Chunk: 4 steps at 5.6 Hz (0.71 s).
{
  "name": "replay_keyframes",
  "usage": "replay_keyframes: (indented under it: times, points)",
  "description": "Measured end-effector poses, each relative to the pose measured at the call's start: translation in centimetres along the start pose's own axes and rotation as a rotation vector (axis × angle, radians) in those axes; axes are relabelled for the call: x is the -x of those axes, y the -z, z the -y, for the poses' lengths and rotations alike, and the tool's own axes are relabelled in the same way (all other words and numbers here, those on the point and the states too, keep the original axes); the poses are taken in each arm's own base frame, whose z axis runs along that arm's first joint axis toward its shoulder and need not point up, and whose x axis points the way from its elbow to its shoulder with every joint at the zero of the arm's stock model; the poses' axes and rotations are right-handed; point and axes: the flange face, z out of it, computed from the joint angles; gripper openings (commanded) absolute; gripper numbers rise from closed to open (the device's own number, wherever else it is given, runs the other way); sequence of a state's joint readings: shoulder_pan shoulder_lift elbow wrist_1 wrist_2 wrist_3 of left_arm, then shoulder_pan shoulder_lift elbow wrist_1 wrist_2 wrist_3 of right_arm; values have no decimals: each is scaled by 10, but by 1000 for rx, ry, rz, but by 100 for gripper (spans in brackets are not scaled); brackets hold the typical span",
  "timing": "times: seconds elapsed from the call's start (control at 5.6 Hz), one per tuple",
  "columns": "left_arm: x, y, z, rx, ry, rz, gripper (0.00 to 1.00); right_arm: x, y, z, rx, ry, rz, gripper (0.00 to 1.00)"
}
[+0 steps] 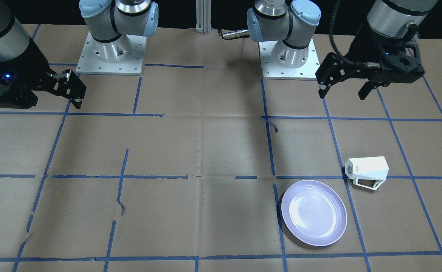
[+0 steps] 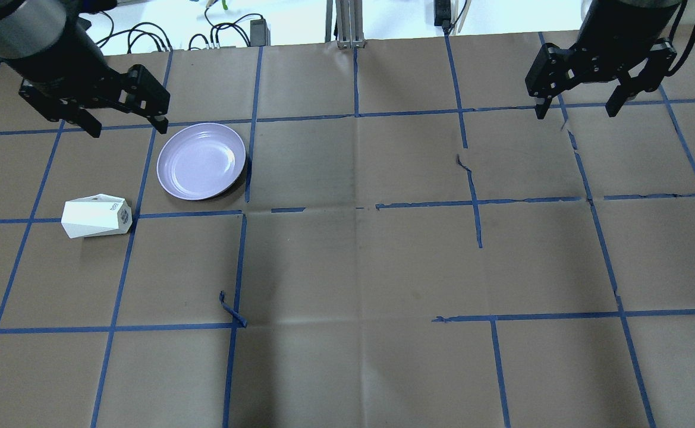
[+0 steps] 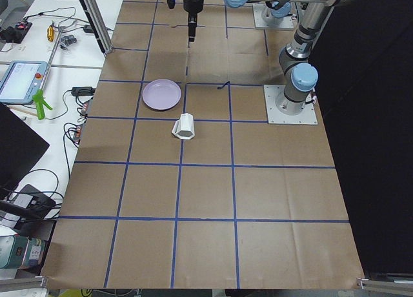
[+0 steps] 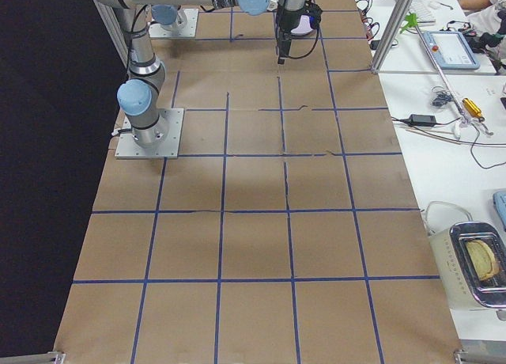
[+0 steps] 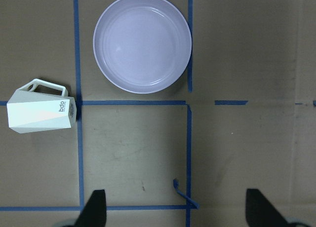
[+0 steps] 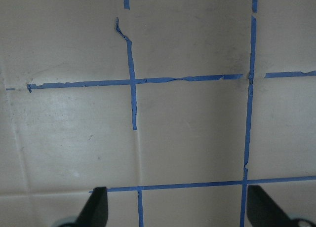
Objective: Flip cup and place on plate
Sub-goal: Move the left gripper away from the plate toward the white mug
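Note:
The white faceted cup [image 2: 96, 217] lies on its side on the brown paper, its lettered base toward the plate; it also shows in the front view [image 1: 367, 172] and the left wrist view [image 5: 42, 112]. The empty lavender plate [image 2: 201, 160] sits right of it, also seen in the front view [image 1: 314, 212] and the left wrist view [image 5: 142, 43]. My left gripper [image 2: 127, 129] is open and empty, raised above the table beyond the cup and plate. My right gripper [image 2: 575, 113] is open and empty, far off at the table's other side.
Blue tape lines grid the paper-covered table [image 2: 359, 267]. A loose curl of tape [image 2: 231, 309] sticks up near the middle left. The two arm bases [image 1: 111, 53] [image 1: 287, 56] stand at the robot's edge. Cables [image 2: 204, 30] lie past the far edge.

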<state>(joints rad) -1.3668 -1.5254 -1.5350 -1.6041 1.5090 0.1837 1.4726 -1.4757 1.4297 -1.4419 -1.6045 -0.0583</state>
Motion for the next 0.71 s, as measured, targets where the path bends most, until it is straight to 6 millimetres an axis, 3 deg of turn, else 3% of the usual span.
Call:
replay_keyframes:
  times: [0.36,0.71]
  points:
    - [74,17,-8,30,-40,-38,98,0,0,0,0,0,0,100]
    - [193,24,-34,79,-137,-91,98,0,0,0,0,0,0,100]
